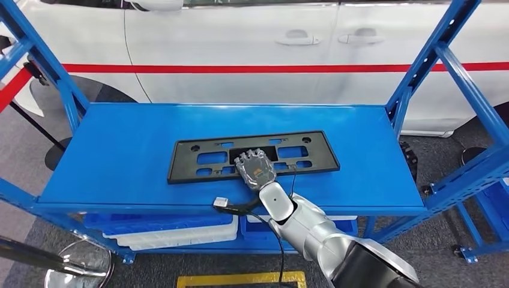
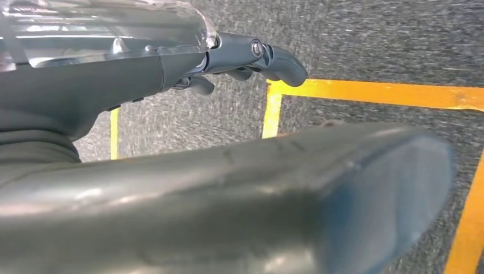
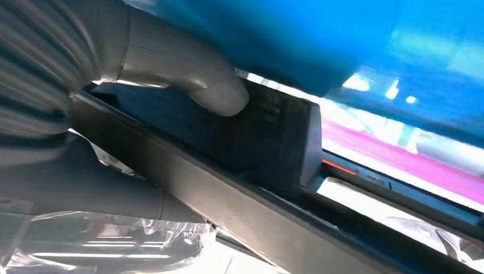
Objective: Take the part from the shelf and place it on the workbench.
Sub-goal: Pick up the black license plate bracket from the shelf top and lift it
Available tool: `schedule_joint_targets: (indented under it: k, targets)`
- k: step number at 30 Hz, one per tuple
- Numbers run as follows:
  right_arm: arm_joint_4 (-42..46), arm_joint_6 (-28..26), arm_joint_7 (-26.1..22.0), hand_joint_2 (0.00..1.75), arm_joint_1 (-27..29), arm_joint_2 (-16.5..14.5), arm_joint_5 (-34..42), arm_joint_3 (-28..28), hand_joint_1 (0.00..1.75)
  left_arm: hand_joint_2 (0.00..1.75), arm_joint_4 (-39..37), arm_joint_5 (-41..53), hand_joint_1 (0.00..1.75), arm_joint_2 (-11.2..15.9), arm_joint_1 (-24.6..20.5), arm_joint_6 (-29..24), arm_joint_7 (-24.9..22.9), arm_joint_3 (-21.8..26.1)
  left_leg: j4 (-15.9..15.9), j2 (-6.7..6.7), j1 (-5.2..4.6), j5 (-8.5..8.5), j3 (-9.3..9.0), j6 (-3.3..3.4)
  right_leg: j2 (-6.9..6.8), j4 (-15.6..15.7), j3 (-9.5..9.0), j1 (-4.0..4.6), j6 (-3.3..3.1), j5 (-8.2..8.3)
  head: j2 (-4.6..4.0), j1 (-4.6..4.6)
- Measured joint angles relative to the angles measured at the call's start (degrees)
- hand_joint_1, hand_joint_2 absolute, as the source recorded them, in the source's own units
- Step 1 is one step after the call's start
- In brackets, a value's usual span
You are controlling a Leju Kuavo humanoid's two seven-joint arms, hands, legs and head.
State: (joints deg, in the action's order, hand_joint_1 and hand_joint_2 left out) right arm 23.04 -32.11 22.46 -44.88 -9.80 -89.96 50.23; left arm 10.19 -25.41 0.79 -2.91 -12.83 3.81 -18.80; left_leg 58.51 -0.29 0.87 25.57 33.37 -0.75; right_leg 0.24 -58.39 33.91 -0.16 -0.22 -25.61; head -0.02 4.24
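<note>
Right hand (image 1: 256, 168) laid over middle of near edge of black plate frame (image 1: 198, 156), which is held up off blue shelf top (image 1: 120, 162). Thumb (image 3: 217, 91) pressed on frame in right wrist view; frame gripped. Left hand (image 2: 251, 60) hanging over floor, fingers open, nothing held. Best to clamp firmly at centre, carry level so long ends stay balanced. Frame: thin, rectangular, slotted cut-outs, dark matte plastic.
</note>
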Motion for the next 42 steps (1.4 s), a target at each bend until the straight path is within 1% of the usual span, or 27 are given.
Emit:
schedule_joint_targets:
  k: [2, 3, 4, 6, 7, 8, 9, 10, 12, 14, 18, 20, 22, 23, 24, 25, 26, 28, 29, 31, 33, 34, 36, 38, 39, 40, 42]
  targets:
    - [-0.48, 0.04, 0.00, 1.75, -0.32, 0.10, 0.08, -0.13, 1.75, 0.00, 0.00, -0.02, 0.00, 0.00, 0.04, 0.01, 0.03, 0.00, -0.32, 0.05, 0.07, -0.30, -0.03, 0.88, 0.01, -0.26, 0.12, -0.13, 0.66, -0.26, 0.00, -0.01]
    - [-0.69, 0.02, -0.04, 1.75, -0.43, 0.15, 0.10, -0.24, 1.75, 0.00, 0.00, -0.02, 0.00, 0.00, 0.04, 0.02, 0.04, 0.00, -0.51, 0.12, 0.11, -0.45, -0.06, 1.30, 0.01, -1.32, 0.57, -0.20, 0.94, -1.07, 0.00, -0.01]
    - [-0.85, -0.02, -0.10, 1.75, -0.50, 0.19, 0.10, -0.37, 1.75, 0.00, 0.00, -0.03, 0.00, 0.02, 0.02, 0.06, 0.10, 0.00, -0.68, 0.19, 0.19, -0.59, -0.07, 1.64, 0.00, -3.60, 1.59, -0.26, 1.15, -2.52, 0.00, -0.01]
    - [-1.20, -0.13, -0.18, 1.75, -0.51, 0.28, 0.10, -0.61, 1.75, 0.00, 0.00, -0.13, 0.00, 0.08, 0.02, 0.15, 0.29, 0.00, -0.70, 0.23, 0.13, -0.65, 0.02, 1.97, -0.03, -11.17, 5.10, -0.29, 1.38, -6.32, 0.00, 0.00]
    - [-1.36, -0.17, -0.20, 1.75, -0.50, 0.32, 0.10, -0.69, 1.75, 0.00, 0.00, -0.18, 0.00, 0.11, 0.05, 0.19, 0.38, 0.00, -0.68, 0.23, 0.08, -0.64, 0.04, 2.01, -0.04, -14.77, 6.83, -0.30, 1.44, -7.59, 0.00, 0.00]
    - [-1.50, -0.20, -0.20, 1.75, -0.49, 0.33, 0.10, -0.74, 1.75, 0.00, 0.00, -0.22, 0.00, 0.13, 0.10, 0.21, 0.43, 0.00, -0.66, 0.20, 0.03, -0.63, 0.03, 2.03, -0.04, -16.74, 7.83, -0.30, 1.43, -7.86, 0.00, 0.00]
    - [-1.60, -0.21, -0.21, 1.75, -0.51, 0.34, 0.10, -0.78, 1.75, 0.00, 0.00, -0.22, 0.00, 0.13, 0.14, 0.25, 0.44, 0.00, -0.64, 0.16, 0.00, -0.60, -0.03, 2.01, -0.04, -16.33, 7.68, -0.29, 1.33, -6.95, 0.00, 0.00]
    - [-1.67, -0.21, -0.21, 1.75, -0.55, 0.34, 0.10, -0.83, 1.75, 0.00, 0.00, -0.23, 0.00, 0.13, 0.15, 0.28, 0.44, 0.00, -0.62, 0.11, -0.03, -0.57, -0.14, 1.97, -0.04, -13.64, 6.42, -0.26, 1.13, -5.14, 0.00, 0.00]
    - [-1.77, -0.21, -0.21, 1.75, -0.72, 0.34, 0.10, -0.95, 1.75, 0.00, 0.00, -0.23, 0.00, 0.10, 0.12, 0.35, 0.47, 0.00, -0.53, -0.02, -0.18, -0.42, -0.29, 1.74, -0.08, -5.23, 2.38, -0.05, 0.46, -1.30, 0.00, 0.00]
    - [-1.84, -0.22, -0.21, 1.75, -0.86, 0.33, 0.09, -1.03, 1.75, 0.00, 0.00, -0.23, 0.00, 0.07, 0.10, 0.37, 0.50, 0.00, -0.47, -0.08, -0.36, -0.31, -0.24, 1.28, -0.13, -0.43, 0.25, 0.23, -0.01, 0.13, 0.00, 0.00]
    - [-1.86, -0.51, -0.68, 1.75, -0.90, 0.25, 0.02, -1.24, 1.75, 1.75, 0.00, -0.17, 0.00, 0.14, 0.15, 0.54, 2.48, -0.01, 0.27, -0.07, -0.31, 0.44, -0.01, 0.09, -0.19, 0.61, -0.15, -0.01, -0.89, 0.37, 0.00, 0.01]
    - [-1.86, -0.83, -1.07, 1.75, -0.89, 0.19, -0.04, -1.68, 1.75, 1.75, 0.00, -0.13, 0.00, 0.21, 0.21, 0.57, 4.76, -0.02, 5.28, -0.03, -0.14, 3.44, 2.20, -0.37, -0.35, 0.95, -0.34, -0.26, -1.36, 0.56, 0.00, 0.01]
    - [-1.85, -1.27, -1.70, 1.75, -0.85, 0.19, -0.08, -2.26, 1.75, 1.75, 0.00, -0.29, 0.00, 0.23, 0.23, 0.34, 5.98, -0.02, 13.14, -0.01, -0.02, 7.01, 5.84, -0.80, -0.39, 0.91, -0.27, -0.22, -1.52, 0.55, 0.00, 0.00]
    - [-1.84, -1.47, -2.10, 1.75, -0.80, 0.19, -0.09, -2.60, 1.75, 1.75, 0.00, -0.47, 0.00, 0.24, 0.25, 0.14, 6.14, -0.02, 15.62, -0.01, 0.04, 7.60, 7.02, -0.97, -0.38, 0.88, -0.26, -0.20, -1.53, 0.53, 0.00, 0.00]
    - [-1.79, -1.67, -2.56, 1.75, -0.76, 0.16, -0.09, -2.97, 1.75, 1.75, 0.00, -0.64, 0.00, 0.24, 0.28, -0.05, 6.17, -0.02, 16.09, 0.00, 0.12, 7.11, 7.28, -1.09, -0.35, 0.84, -0.28, -0.20, -1.52, 0.51, 0.00, 0.01]
    - [-1.68, -1.92, -3.10, 1.75, -0.72, 0.13, -0.07, -3.38, 1.75, 1.75, 0.00, -0.81, 0.00, 0.25, 0.32, -0.14, 6.16, -0.02, 14.11, 0.01, 0.23, 5.51, 6.38, -1.15, -0.27, 0.78, -0.33, -0.22, -1.45, 0.47, 0.00, 0.01]
    - [-1.40, -2.44, -4.00, 1.75, -0.67, 0.08, 0.23, -3.92, 1.75, 1.75, 0.00, -1.01, 0.00, 0.27, 0.35, -0.05, 6.19, -0.01, 10.25, 0.04, 0.35, 3.24, 4.59, -1.17, -0.17, 0.66, -0.39, -0.25, -1.32, 0.37, 0.00, 0.01]
    - [-0.01, -4.28, -7.64, 1.75, -0.35, 0.01, 2.29, -5.53, 1.75, 1.75, 0.00, -1.42, 0.00, 0.30, 0.37, 0.60, 6.40, 0.02, 2.76, 0.04, 0.39, 0.32, 1.08, -0.94, 0.02, 0.25, -0.27, -0.10, -0.84, 0.11, 0.00, 0.01]
    - [1.60, -5.30, -11.19, 1.75, 0.13, 0.02, 4.85, -6.85, 1.75, 1.75, 0.00, -1.62, 0.00, 0.31, 0.36, 1.20, 6.54, 0.03, 0.72, 0.01, 0.32, -0.16, 0.21, -0.69, 0.08, 0.08, -0.11, 0.00, -0.55, 0.05, 0.00, 0.00]
    - [7.02, -6.51, -21.87, 1.75, 2.10, 0.17, 14.17, -10.10, 1.75, 1.75, 0.00, -1.97, 0.00, 0.31, 0.35, 2.71, 6.92, 0.05, -0.05, -0.07, 0.12, -0.03, 0.03, 0.02, 0.13, 0.05, 0.09, 0.15, -0.05, 0.10, 0.00, 0.00]
    - [15.82, -5.79, -36.07, 1.75, 5.32, 0.97, 29.67, -13.29, 1.75, 1.75, 0.00, -2.33, 0.00, 0.31, 0.42, 4.48, 7.78, 0.08, -0.32, -0.03, 0.26, -0.20, -0.09, 0.78, 0.10, -0.42, 0.19, 0.09, 0.51, -0.51, 0.00, 0.00]
    - [21.21, -4.25, -43.00, 1.75, 7.09, 1.76, 39.14, -14.62, 1.75, 1.75, 0.00, -2.61, 0.00, 0.31, 0.46, 5.28, 8.42, 0.12, -0.51, -0.02, 0.33, -0.30, -0.19, 1.19, 0.09, -1.89, 0.76, 0.05, 0.75, -1.63, 0.00, 0.00]
    - [33.63, 3.08, -53.46, 1.75, 11.03, 3.90, 59.93, -16.89, 1.75, 1.75, 0.00, -3.52, 0.00, 0.33, 0.51, 6.68, 9.93, 0.28, -0.68, -0.10, 0.31, -0.34, -0.30, 1.81, 0.07, -8.47, 3.65, -0.05, 1.04, -5.42, 0.00, 0.00]
    - [47.06, 15.67, -57.66, 1.75, 15.80, 6.18, 79.04, -18.85, 1.75, 1.75, 0.00, -4.49, 0.00, 0.43, 0.60, 7.72, 11.24, 0.59, -0.63, -0.33, 0.19, -0.25, -0.29, 2.06, 0.08, -15.75, 7.20, -0.06, 1.11, -8.30, 0.00, 0.00]
    - [53.89, 22.93, -58.16, 1.75, 18.32, 7.20, 86.72, -19.83, 1.75, 1.75, -0.01, -4.92, 0.00, 0.49, 0.72, 8.05, 11.72, 0.83, -0.56, -0.44, 0.14, -0.22, -0.29, 2.07, 0.08, -16.97, 7.92, -0.06, 1.08, -8.18, 0.00, 0.00]
    - [59.63, 29.26, -58.20, 1.75, 20.54, 7.83, 91.92, -20.68, 1.75, 1.75, -0.02, -5.30, 0.00, 0.54, 0.84, 8.21, 12.03, 1.11, -0.47, -0.49, 0.07, -0.18, -0.30, 2.05, 0.06, -15.73, 7.47, -0.05, 0.97, -6.90, 0.00, 0.00]
    - [69.38, 40.12, -58.22, 1.75, 23.79, 8.39, 99.25, -22.17, 1.75, 1.75, -0.04, -6.04, 0.00, 0.57, 0.91, 8.19, 12.56, 1.70, -0.24, -0.46, -0.07, -0.05, -0.33, 1.88, 0.01, -8.16, 4.01, -0.03, 0.52, -2.77, 0.00, 0.00]
